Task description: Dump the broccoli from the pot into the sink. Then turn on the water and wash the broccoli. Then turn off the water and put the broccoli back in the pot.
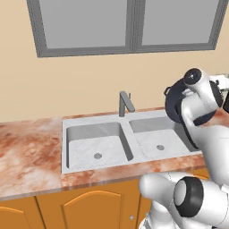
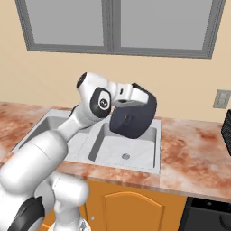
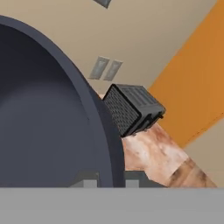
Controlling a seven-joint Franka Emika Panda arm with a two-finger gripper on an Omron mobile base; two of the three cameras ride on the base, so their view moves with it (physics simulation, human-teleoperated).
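The dark navy pot (image 2: 135,118) hangs tipped on its side above the right basin of the pale marbled sink (image 2: 157,151), its mouth turned down and toward the left. A tiny yellow-green speck (image 2: 127,118) inside the mouth looks like the broccoli, though it is too small to be sure. My gripper (image 3: 110,183) is shut on the pot's rim, with the pot wall (image 3: 52,122) running between the fingertips. In the left base view the pot (image 1: 173,103) shows partly behind my arm, right of the grey faucet (image 1: 125,103). No stream leaves the spout. Both basins (image 1: 100,145) look bare.
A dark grey slotted appliance (image 3: 131,109) stands on the marbled counter (image 2: 194,149) to the right of the sink, under a wall outlet (image 2: 222,99). A window (image 1: 129,22) runs above the sink. Orange cabinet doors (image 1: 89,208) lie below the counter's front edge.
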